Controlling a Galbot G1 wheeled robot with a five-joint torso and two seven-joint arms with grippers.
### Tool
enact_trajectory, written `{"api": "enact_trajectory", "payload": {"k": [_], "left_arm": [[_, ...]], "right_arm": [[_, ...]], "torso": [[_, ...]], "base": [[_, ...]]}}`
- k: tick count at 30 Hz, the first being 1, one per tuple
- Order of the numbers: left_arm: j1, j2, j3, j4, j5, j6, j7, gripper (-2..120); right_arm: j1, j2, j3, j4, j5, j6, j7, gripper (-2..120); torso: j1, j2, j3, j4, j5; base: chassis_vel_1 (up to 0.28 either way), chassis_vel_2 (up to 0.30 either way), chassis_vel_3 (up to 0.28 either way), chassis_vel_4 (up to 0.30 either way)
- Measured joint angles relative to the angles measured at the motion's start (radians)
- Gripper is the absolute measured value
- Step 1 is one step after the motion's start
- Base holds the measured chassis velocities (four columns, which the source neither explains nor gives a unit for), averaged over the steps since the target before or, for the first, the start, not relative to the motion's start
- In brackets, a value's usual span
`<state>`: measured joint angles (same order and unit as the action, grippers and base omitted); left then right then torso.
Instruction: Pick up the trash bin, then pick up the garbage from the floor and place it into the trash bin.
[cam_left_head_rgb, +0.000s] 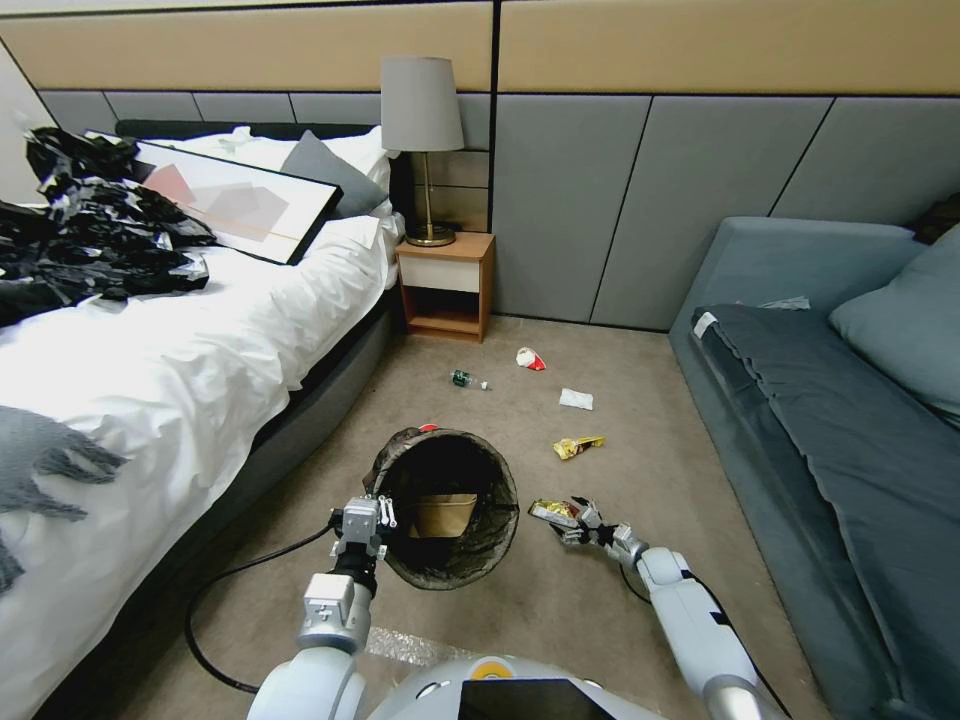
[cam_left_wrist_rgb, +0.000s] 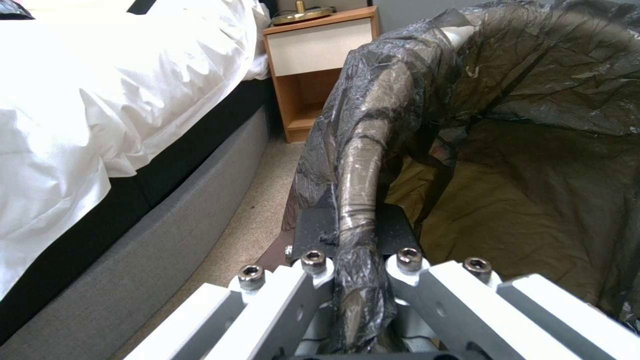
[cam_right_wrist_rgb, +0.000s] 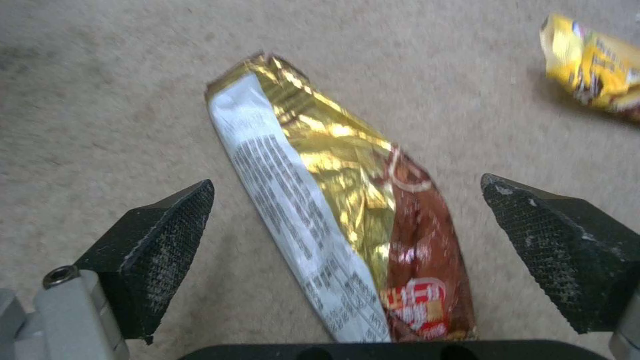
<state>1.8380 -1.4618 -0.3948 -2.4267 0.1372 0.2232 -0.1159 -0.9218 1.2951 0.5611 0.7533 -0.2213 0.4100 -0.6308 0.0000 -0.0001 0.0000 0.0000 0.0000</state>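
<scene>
The trash bin (cam_left_head_rgb: 470, 560), round and lined with a crinkled black bag, hangs tilted above the carpet with a brown paper piece (cam_left_head_rgb: 445, 515) inside. My left gripper (cam_left_head_rgb: 366, 520) is shut on its bag-covered rim (cam_left_wrist_rgb: 360, 175), seen up close at the left gripper (cam_left_wrist_rgb: 360, 272). My right gripper (cam_left_head_rgb: 572, 522) is low over the floor, open, with its pads (cam_right_wrist_rgb: 167, 235) on either side of a gold-and-brown snack packet (cam_right_wrist_rgb: 347, 215) lying flat on the carpet. More garbage lies beyond: a yellow packet (cam_left_head_rgb: 577, 446), a white paper scrap (cam_left_head_rgb: 575, 399), a red-and-white wrapper (cam_left_head_rgb: 530, 359) and a small bottle (cam_left_head_rgb: 465, 379).
A bed (cam_left_head_rgb: 180, 380) with white linen, a heap of black bags (cam_left_head_rgb: 90, 230) and a framed picture runs along the left. A wooden nightstand (cam_left_head_rgb: 445, 285) with a lamp stands at the back wall. A grey sofa (cam_left_head_rgb: 830, 420) borders the right. A black cable (cam_left_head_rgb: 215, 600) loops on the carpet.
</scene>
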Motion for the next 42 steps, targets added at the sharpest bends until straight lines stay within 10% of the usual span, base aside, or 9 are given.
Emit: {"api": "enact_trajectory", "payload": {"k": [13, 42], "left_arm": [[0.01, -0.002, 0.0, -0.003, 0.007, -0.006, -0.001, 1], [0.01, 0.006, 0.007, -0.006, 0.01, -0.008, -0.001, 1]], "right_arm": [[0.027, 0.023, -0.002, -0.099, 0.093, -0.097, 0.051, 98], [-0.002, 0.027, -0.003, -0.074, 0.121, -0.096, 0.101, 25]], "torso": [[0.0, 0.0, 0.0, 0.0, -0.0001], [0.0, 0.0, 0.0, 0.0002, 0.0003]], "base": [[0.0, 0.0, 0.0, 0.0], [0.0, 0.0, 0.0, 0.0]]}}
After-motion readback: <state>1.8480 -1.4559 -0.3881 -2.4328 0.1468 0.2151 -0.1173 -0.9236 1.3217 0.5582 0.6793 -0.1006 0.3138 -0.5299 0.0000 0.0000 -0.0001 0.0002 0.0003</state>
